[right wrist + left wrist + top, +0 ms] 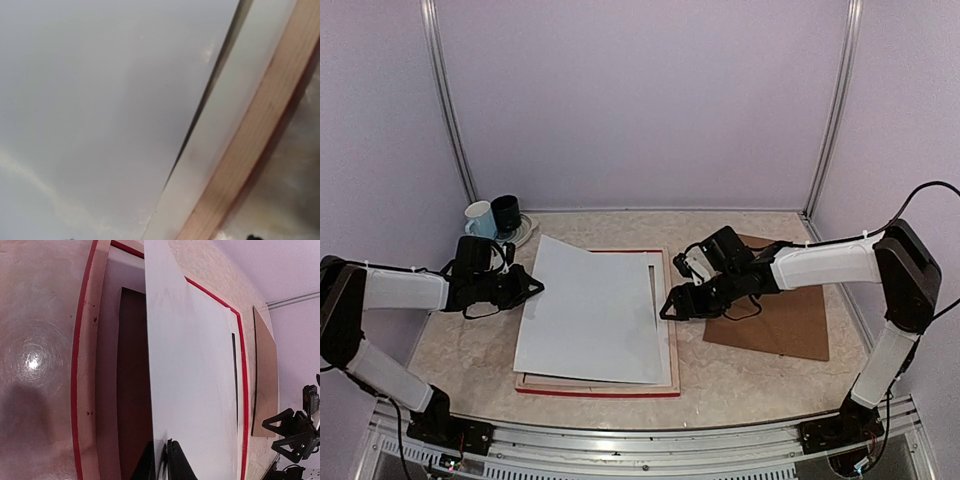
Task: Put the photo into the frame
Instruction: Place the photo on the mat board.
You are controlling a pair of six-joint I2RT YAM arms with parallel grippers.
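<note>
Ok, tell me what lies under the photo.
The frame lies under the photo, its wooden border showing at the right and near edges. Its dark recess shows beneath the lifted left edge; most of the rest is covered.

The frame lies flat in the middle of the surface, and the photo rests on it askew, its left edge raised and reaching past the frame's left side toward the surface's left edge. The left end effector meets that raised edge, the right end effector sits at the frame's right side, and the backing board lies flat just right of the frame. In the far left corner the left cup and the right cup stand side by side on a plate.
</note>
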